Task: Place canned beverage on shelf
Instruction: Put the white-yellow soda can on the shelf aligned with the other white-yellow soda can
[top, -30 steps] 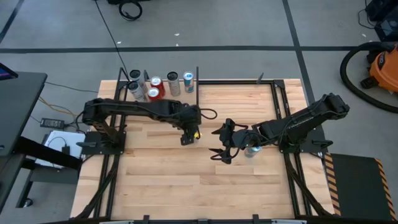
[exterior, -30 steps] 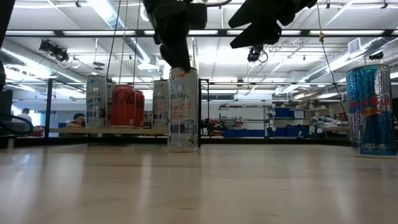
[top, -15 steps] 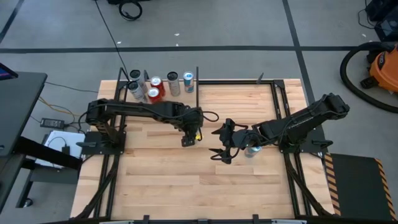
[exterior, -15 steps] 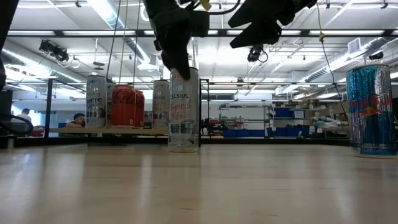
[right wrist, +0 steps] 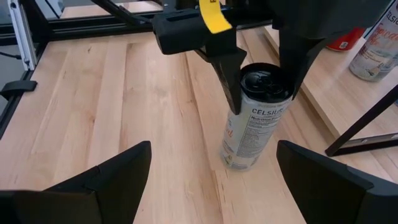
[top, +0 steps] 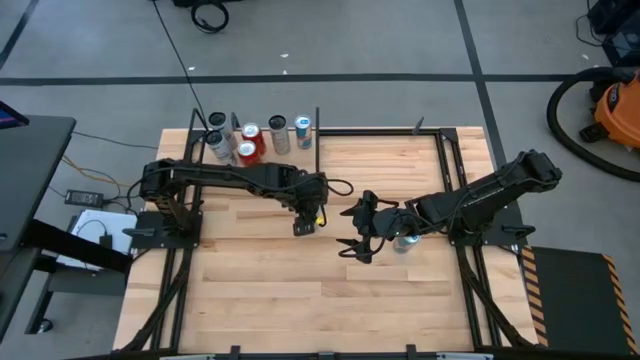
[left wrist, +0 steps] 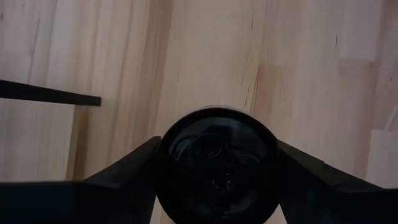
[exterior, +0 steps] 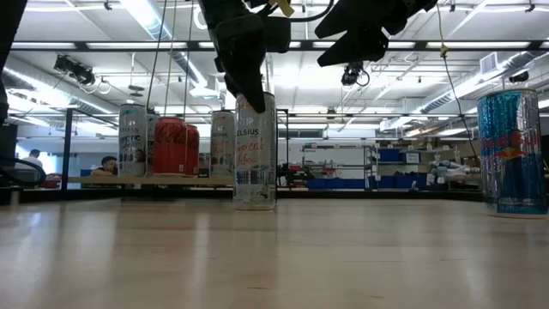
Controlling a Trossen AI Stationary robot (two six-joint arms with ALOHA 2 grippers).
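Item: tall slim white aluminium beverage can (right wrist: pixel 253 118), printed "CELSIUS", dark lid. Position: standing upright on the pale butcher-block tabletop (top: pixel 300 290), near its middle, well apart from the shelf (exterior: pixel 154 180), a pale wood board framed in thin black uprights at the table's far left corner that already carries several cans.

Orientation: long axis vertical, lid up, base flat on the wood.

Handling, as judged: rigid under light load but thin-walled, so it dents if squeezed hard; smooth printed skin, likely slippery; tall and narrow, so it tips easily. Weight unknown, since full or empty cannot be told. Best hold: opposite sides of the upper body, just under the rim, kept vertical during the carry.

Left gripper (right wrist: pixel 261 78): down over the can's top, one dark finger on each side of the upper wall, apparently touching it; whether the pinch is firm cannot be told.

Right gripper (top: pixel 358 230): fingers spread, empty, hovering beside the can; a blue can (exterior: pixel 513 153) stands beneath that arm.
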